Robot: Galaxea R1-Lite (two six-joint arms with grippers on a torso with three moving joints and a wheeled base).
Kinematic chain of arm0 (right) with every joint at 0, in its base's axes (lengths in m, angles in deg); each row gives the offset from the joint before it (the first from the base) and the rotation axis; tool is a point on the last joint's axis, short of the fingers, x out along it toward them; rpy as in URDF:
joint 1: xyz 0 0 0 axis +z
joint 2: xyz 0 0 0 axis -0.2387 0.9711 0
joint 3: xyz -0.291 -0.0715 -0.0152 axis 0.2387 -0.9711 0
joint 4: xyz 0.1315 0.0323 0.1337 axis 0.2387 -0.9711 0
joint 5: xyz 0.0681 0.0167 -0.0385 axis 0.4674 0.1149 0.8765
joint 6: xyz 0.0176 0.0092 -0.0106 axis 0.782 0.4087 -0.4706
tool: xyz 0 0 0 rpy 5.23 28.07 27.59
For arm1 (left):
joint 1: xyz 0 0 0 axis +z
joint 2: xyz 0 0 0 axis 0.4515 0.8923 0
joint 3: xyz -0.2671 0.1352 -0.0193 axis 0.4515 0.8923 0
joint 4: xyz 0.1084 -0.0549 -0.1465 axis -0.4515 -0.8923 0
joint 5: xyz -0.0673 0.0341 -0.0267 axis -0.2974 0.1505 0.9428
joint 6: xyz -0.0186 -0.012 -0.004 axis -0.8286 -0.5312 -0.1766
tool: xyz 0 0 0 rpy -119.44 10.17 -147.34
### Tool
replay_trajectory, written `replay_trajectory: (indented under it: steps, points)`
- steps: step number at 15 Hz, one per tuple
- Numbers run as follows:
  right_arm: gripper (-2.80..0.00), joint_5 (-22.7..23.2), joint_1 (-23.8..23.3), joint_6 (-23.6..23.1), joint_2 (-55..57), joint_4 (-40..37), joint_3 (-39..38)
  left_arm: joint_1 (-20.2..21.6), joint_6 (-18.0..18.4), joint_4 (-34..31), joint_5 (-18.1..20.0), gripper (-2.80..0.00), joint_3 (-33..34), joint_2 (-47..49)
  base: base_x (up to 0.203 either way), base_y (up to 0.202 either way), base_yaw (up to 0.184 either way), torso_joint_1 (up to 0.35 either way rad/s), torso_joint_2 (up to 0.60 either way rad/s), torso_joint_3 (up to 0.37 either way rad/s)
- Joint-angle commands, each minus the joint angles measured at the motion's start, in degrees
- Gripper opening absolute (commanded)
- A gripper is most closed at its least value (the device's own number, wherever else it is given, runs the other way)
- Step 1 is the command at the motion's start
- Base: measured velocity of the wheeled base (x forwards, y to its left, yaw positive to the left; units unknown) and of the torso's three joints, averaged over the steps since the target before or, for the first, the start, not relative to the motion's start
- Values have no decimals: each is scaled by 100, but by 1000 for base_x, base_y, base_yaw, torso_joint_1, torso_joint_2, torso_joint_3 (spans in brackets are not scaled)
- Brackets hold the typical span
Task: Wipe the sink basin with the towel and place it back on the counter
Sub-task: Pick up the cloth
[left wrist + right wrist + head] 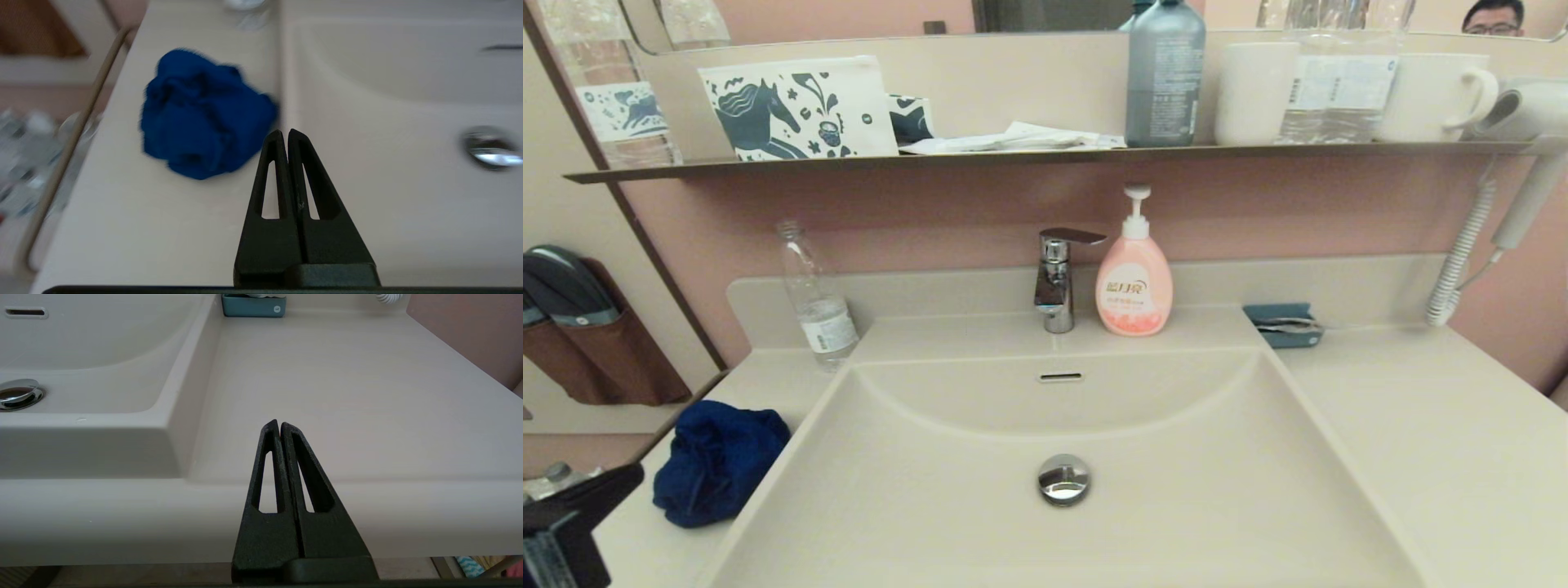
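One towel [717, 461], blue and crumpled, is found on the counter [768, 376] left of the sink basin [1176, 490], untouched. The left gripper [284, 132] is held near it, jaws pressed together; the right gripper [277, 424] likewise, parked low. Jaws should be opened before a bunched fold is gripped.

The towel [717, 461] is a deep blue cloth, crumpled into a loose heap, lying on the counter [1421, 425] just ahead of the left gripper [284, 132] and a little to its outer side, not touching it; the sink basin [1176, 490] is a wide cream rectangle with sloping sides, a chrome drain plug [1063, 478] and an overflow slot [1060, 377], lying beside that gripper's inner side.
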Motion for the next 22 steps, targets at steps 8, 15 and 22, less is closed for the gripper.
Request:
replay_trajectory:
  steps: [8,15,22]
  points:
    - [-280,4,1,-3,2,1,0,2139,2061,-1884,1199,-280,-1925,2738,0,0,0,0,0,0]
    - [-280,4,1,-3,2,0,0,2213,2115,-3538,2053,-280,-3371,3740,0,0,0,0,0,0]
    - [-280,4,1,-3,2,1,0,2379,2332,-4751,2040,-280,-4749,4683,0,0,0,0,0,0]
